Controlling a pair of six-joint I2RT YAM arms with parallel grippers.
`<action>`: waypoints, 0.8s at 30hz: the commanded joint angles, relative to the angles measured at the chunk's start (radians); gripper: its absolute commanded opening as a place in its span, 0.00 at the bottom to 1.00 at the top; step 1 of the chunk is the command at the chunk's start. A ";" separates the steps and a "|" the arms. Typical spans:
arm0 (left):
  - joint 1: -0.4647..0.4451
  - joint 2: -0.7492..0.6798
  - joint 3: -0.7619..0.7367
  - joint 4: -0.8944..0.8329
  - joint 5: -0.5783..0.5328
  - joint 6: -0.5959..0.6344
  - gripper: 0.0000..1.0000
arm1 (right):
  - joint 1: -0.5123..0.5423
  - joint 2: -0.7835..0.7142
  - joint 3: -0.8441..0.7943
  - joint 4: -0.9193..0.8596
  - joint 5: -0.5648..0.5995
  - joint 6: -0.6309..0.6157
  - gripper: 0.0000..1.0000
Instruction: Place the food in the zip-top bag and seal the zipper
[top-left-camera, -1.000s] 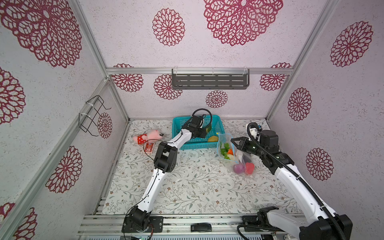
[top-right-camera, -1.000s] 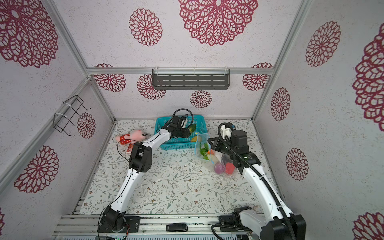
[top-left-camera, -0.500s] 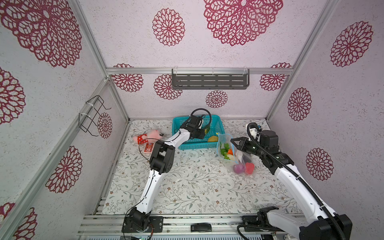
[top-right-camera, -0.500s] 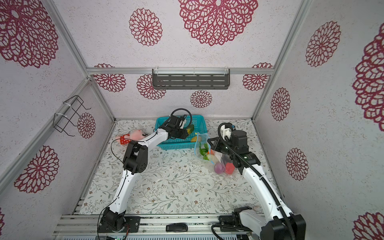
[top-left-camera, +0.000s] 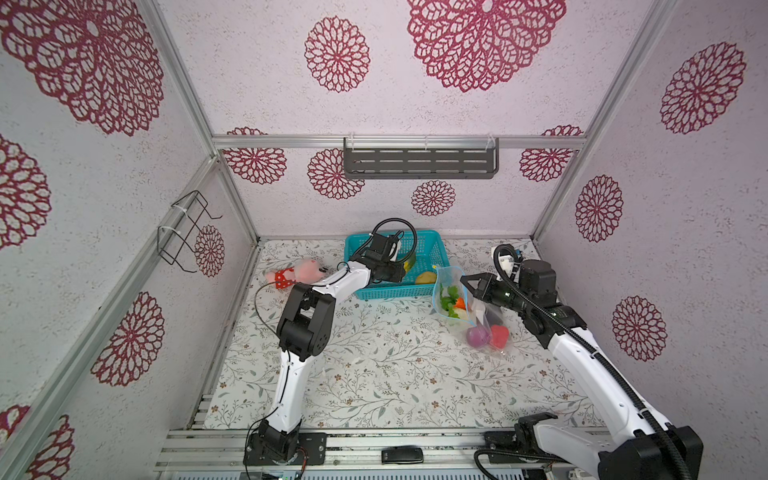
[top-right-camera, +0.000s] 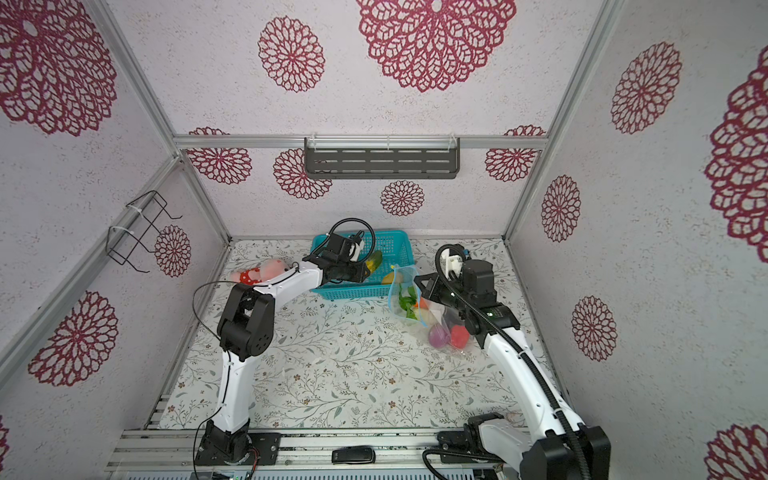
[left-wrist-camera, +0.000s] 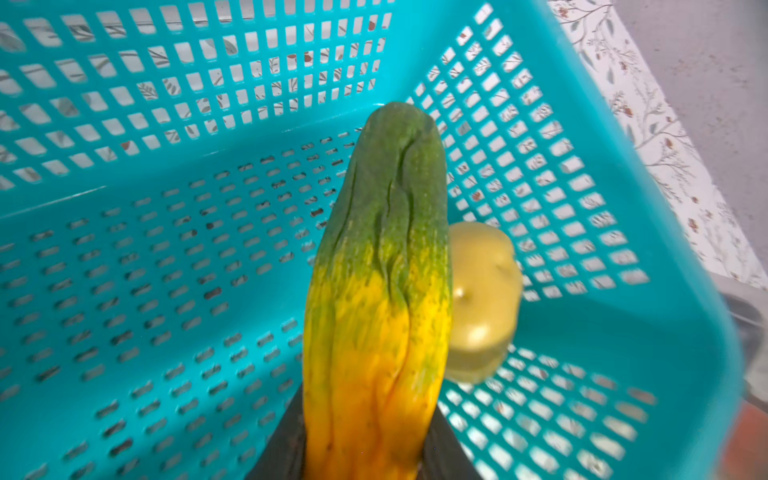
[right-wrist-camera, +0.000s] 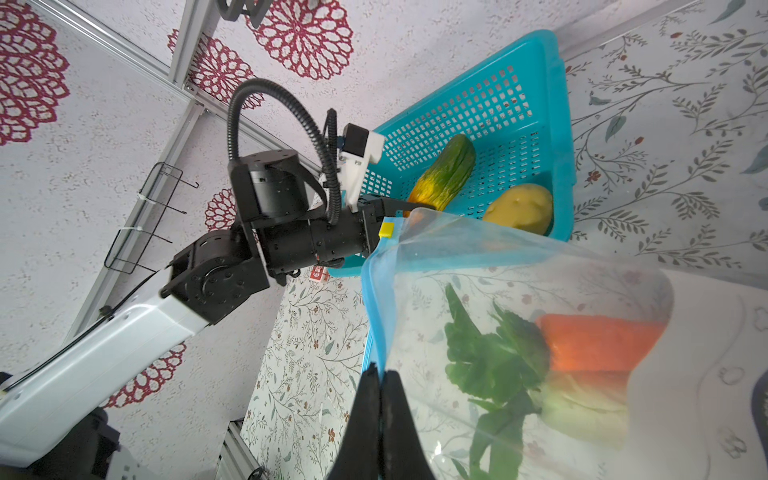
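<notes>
Clear, crinkly zip-top bag (right-wrist-camera: 540, 286) lies on the table (top-left-camera: 374, 374) just right of the teal basket (top-left-camera: 436, 253), its mouth raised.
The right jaws, pressed together, pinch its light-blue zipper (right-wrist-camera: 376, 320) edge. The right wrist view shows green leaves (right-wrist-camera: 490, 357) and a carrot (right-wrist-camera: 594, 345) through the film but cuts off the bag's far end. Both top views add a purple onion (top-left-camera: 478, 336) and red pepper (top-left-camera: 498, 336) there. The left jaws pinch a green-and-yellow gourd (left-wrist-camera: 374, 249) over the basket, beside a yellow potato (left-wrist-camera: 482, 299); their tips are partly hidden by the gourd in the left wrist view.
</notes>
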 joint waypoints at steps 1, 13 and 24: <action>-0.012 -0.113 -0.043 0.038 0.033 0.003 0.20 | -0.005 0.002 -0.008 0.050 -0.017 0.008 0.00; -0.075 -0.468 -0.237 -0.126 0.152 -0.045 0.18 | -0.005 0.020 -0.017 0.078 -0.004 0.000 0.00; -0.166 -0.565 -0.195 -0.438 0.345 -0.004 0.17 | -0.005 0.048 -0.005 0.089 -0.006 -0.022 0.00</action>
